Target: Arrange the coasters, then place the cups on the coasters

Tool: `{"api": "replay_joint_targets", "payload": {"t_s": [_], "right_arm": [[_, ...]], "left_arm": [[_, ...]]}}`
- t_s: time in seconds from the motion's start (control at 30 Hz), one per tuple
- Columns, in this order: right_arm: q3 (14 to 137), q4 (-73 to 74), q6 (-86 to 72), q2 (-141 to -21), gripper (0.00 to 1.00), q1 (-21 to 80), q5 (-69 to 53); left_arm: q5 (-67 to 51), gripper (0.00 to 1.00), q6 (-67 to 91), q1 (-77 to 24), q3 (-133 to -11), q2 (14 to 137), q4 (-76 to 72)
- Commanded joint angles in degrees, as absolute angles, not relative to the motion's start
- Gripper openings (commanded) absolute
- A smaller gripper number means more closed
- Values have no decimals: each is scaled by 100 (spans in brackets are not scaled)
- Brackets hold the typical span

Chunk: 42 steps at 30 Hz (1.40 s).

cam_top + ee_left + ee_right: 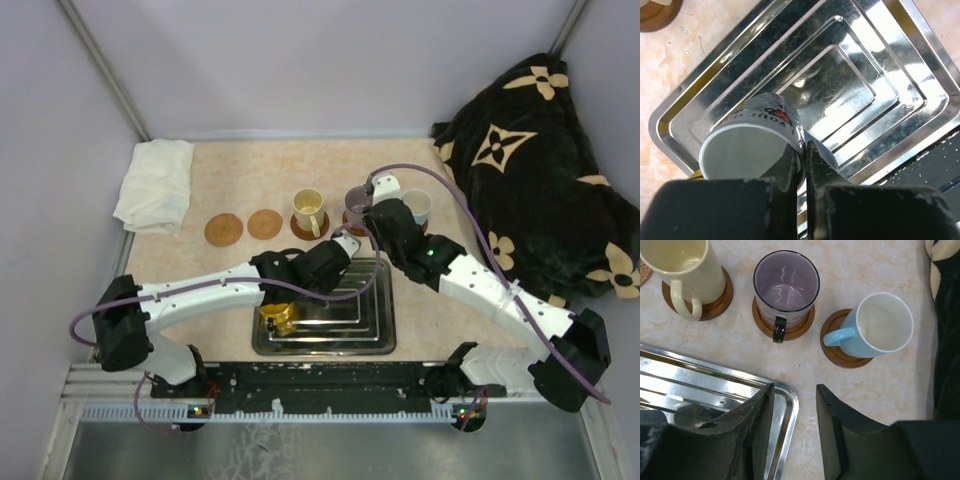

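Observation:
My left gripper (804, 147) is shut on the rim of the small grey-white cup (752, 145), one finger inside and one outside, holding it above the steel tray (865, 60). The yellow cup (280, 318) lies in the tray's near-left corner. Beyond the tray, the cream cup (685, 265), purplish-grey cup (786, 282) and light blue cup (885, 325) each stand on a coaster (837, 352). Two bare coasters (224, 229) (265, 224) lie to their left. My right gripper (794, 390) hangs open and empty over the tray's far-right corner.
A folded white cloth (155, 185) lies at the table's far left. A black blanket with beige flower marks (540, 170) fills the far right. The tray (320, 350) sits near the front edge between the two arm bases.

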<state>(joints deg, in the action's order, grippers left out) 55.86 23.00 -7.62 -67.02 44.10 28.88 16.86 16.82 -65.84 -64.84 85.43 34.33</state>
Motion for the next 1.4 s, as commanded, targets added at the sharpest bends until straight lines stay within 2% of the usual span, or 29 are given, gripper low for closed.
{"api": "replay_joint_targets", "payload": {"t_s": [0.0,0.57,0.73,0.9,1.23,1.37], "right_arm": [[5685,1898,-664,-6687,40,4398,3252],[5970,1598,-608,-6968,39,3982,2967],[6188,1470,-536,-7260,39,3822,2823],[6585,1461,-520,-7766,38,3515,2696],[7568,1683,-431,-8584,38,3319,3054],[7826,1662,-381,-8863,38,3298,3325]], "left_arm": [[2018,0,1505,-6424,-6891,8531,3355],[2195,0,1273,-4666,-7830,8486,4026],[2257,0,1356,-3934,-8158,8850,4173],[2166,0,1374,-3407,-8932,9720,4630],[1363,0,713,-2487,-9596,10733,4269],[599,0,285,-2155,-9428,10717,3785]]}}
